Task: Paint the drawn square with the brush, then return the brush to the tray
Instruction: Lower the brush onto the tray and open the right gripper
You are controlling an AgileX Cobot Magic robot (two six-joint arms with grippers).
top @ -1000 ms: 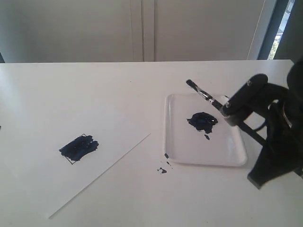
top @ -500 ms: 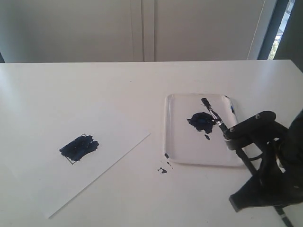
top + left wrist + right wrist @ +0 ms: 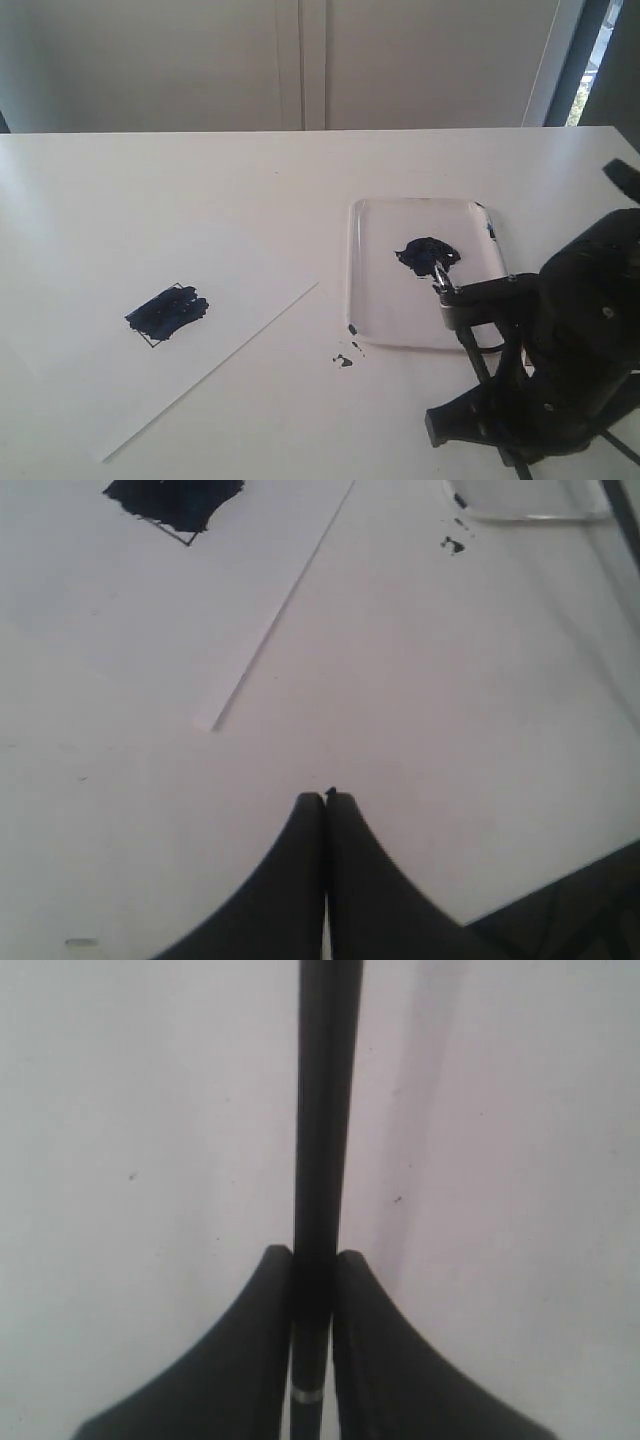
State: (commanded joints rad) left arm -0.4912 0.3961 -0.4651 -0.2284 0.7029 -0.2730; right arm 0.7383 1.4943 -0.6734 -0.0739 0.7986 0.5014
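Right tool [image 3: 313, 1256] clamps the long thin black-handled brush [image 3: 441, 278], its dark tip at the dark blue paint blob [image 3: 428, 254] in the glossy white plastic tray [image 3: 385, 300]. Left tool [image 3: 326, 798] is pressed closed, empty

exterior looks down on the table [image 3: 150, 180]; left wrist, raised, shares the paper [image 3: 230, 320].

A white table [image 3: 300, 170] is seen filling the view, backed by a pale panelled wall [image 3: 150, 60] — a strip of window [image 3: 592, 60] is glimpsed at the far right. A white paper sheet [image 3: 200, 340] is laid flat on the table's left half. Small dark blue paint spatters [image 3: 343, 359] are scattered on bare table just beyond the tray's near-left corner.
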